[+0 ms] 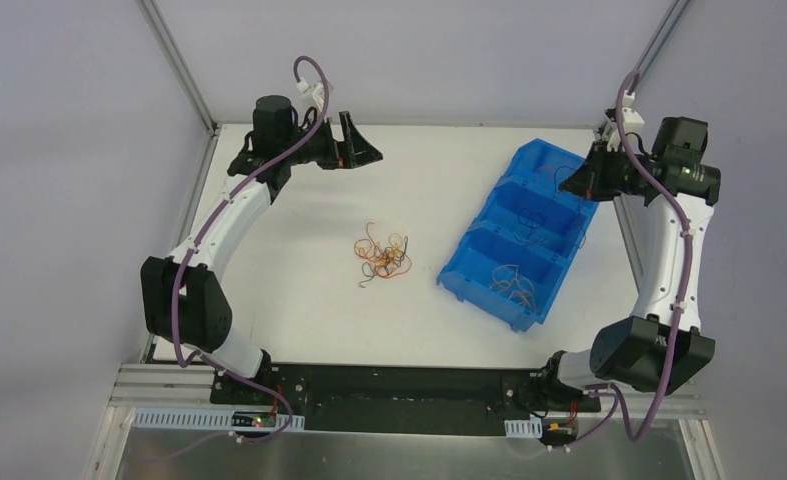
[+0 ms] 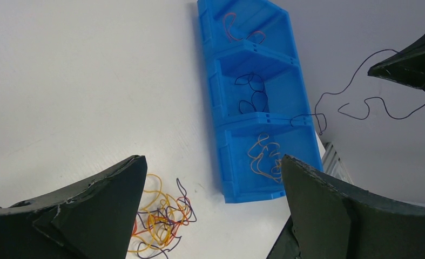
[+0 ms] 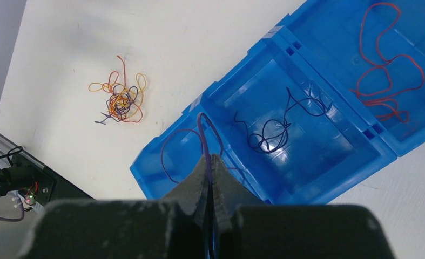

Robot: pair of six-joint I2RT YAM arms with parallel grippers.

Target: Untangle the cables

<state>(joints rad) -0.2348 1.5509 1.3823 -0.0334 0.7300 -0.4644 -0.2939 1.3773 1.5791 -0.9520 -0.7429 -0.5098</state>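
Note:
A small tangle of thin orange, yellow, red and dark cables [image 1: 384, 255] lies on the white table; it also shows in the left wrist view [image 2: 159, 216] and the right wrist view [image 3: 118, 100]. My right gripper [image 1: 574, 185] is shut on one dark purple wire [image 3: 202, 129] and holds it above the blue bin [image 1: 449, 275]. The wire dangles from it toward the bin's rim [image 2: 356, 102]. The bin holds a red wire [image 3: 385, 70], a dark wire [image 3: 269, 129] and an orange wire [image 2: 264, 156], one in each compartment. My left gripper [image 1: 364, 150] is open and empty, raised at the far left.
The bin has three compartments and lies at an angle on the right half of the table. Aluminium frame posts [image 1: 179, 60] stand at the far corners. The black base plate [image 1: 399, 385] runs along the near edge.

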